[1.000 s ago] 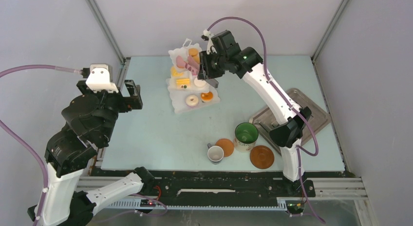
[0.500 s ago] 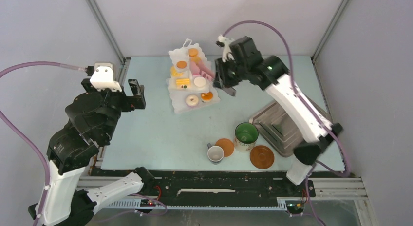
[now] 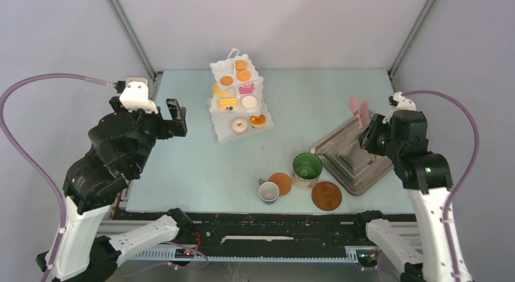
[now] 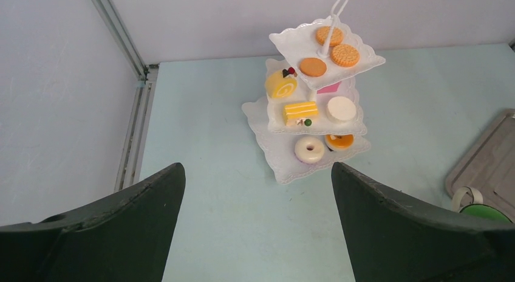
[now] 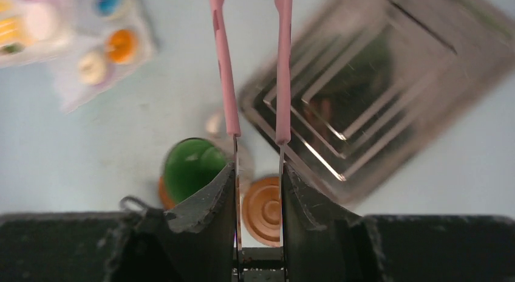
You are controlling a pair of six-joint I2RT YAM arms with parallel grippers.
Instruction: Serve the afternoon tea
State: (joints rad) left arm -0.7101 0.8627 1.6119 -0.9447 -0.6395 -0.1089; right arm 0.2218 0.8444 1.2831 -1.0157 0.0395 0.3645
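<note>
The white three-tier scalloped plastic stand point(image 4: 279, 166) sits at the far middle of the pale blue tabletop point(image 3: 194, 166), with glossy toy pastries on every tier: ridged orange rounds point(image 4: 344, 54) on top and a ringed white doughnut point(image 4: 310, 149) on the lowest. The green-lined mug point(image 3: 306, 167), small white cup point(image 3: 268, 192) and ribbed brown saucer point(image 3: 327, 196) cluster near the front edge. The right gripper point(image 5: 258, 172) is clamped narrowly on the thin pink tongs point(image 5: 228, 81) by the stepped grey metal tray point(image 3: 352, 157) at the right edge, while the left gripper point(image 4: 256, 172) is spread wide and holds nothing, well apart from the stand.

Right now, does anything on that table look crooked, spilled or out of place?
The grey tray lies skewed on the table. The white cup stands beside a brown saucer, not on it. Nothing looks spilled.
</note>
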